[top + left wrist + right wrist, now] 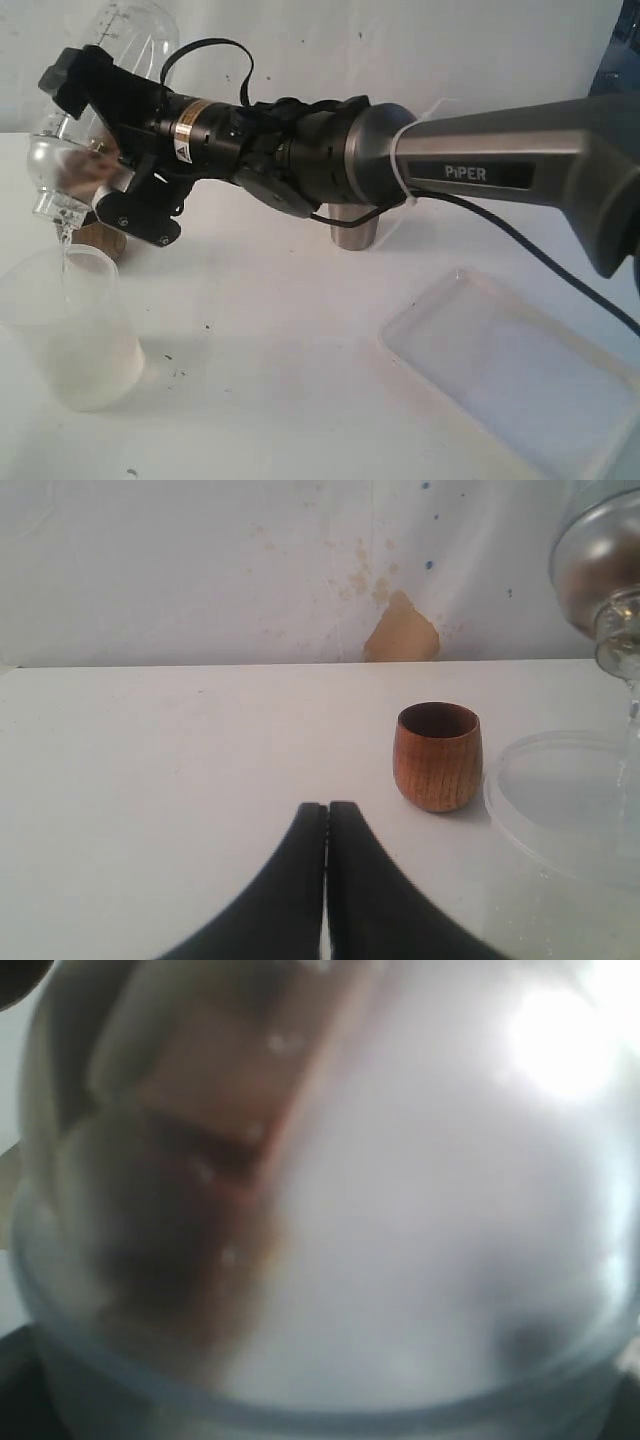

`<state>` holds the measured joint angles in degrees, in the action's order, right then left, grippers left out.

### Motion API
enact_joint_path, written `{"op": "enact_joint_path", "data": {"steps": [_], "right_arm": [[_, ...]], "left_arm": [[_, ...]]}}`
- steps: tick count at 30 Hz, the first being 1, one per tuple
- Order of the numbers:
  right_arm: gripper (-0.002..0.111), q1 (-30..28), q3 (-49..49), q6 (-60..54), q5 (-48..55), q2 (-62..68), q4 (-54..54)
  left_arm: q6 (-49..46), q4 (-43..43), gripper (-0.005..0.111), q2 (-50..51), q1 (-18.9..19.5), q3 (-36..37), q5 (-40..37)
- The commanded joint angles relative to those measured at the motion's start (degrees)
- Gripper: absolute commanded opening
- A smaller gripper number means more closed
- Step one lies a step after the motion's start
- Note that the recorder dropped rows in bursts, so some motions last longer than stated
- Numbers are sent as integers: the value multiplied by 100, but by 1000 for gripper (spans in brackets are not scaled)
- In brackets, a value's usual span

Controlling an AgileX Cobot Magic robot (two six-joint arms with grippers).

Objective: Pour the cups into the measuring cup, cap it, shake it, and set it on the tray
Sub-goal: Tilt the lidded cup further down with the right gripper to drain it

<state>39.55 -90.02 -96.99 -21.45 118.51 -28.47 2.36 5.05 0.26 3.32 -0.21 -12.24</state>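
Observation:
My right gripper (pixel 100 145) reaches across to the far left and grips the measuring cup (pixel 130 40), held tilted with its capped end down. The clear domed lid (pixel 55 170) is on it, and a thin stream falls from it into the frosted cup (pixel 75 330) below. The brown wooden cup (pixel 100 238) stands just behind the frosted cup. In the left wrist view my left gripper (pixel 327 810) is shut and empty, well above the table, short of the wooden cup (pixel 437 756) and the frosted cup's rim (pixel 560 800). The measuring cup (pixel 400 1210) fills the right wrist view as a blur.
The white tray (pixel 520 380) lies at the front right. A small metal cup (pixel 355 232) stands behind the right arm near the middle. A wall closes off the back of the table.

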Motion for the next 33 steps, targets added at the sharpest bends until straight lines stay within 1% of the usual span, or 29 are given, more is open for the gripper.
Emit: {"op": "enact_joint_path", "data": {"steps": [1, 7, 12, 17, 33], "right_arm": [[0, -6, -72, -70, -219, -92, -182], [0, -6, -72, -70, -219, -92, -605], [0, -6, -72, -92, -234, -92, -637], [0, -6, -72, -92, -234, -92, -1082], [0, 6, -72, -33, -313, -92, -1081]], "left_arm": [[16, -34, 1, -26, 0, 21, 61], [16, -34, 1, -26, 0, 21, 61], [16, -34, 1, -26, 0, 21, 61], [16, -34, 1, -26, 0, 21, 61], [16, -34, 1, -26, 0, 21, 61]]}}
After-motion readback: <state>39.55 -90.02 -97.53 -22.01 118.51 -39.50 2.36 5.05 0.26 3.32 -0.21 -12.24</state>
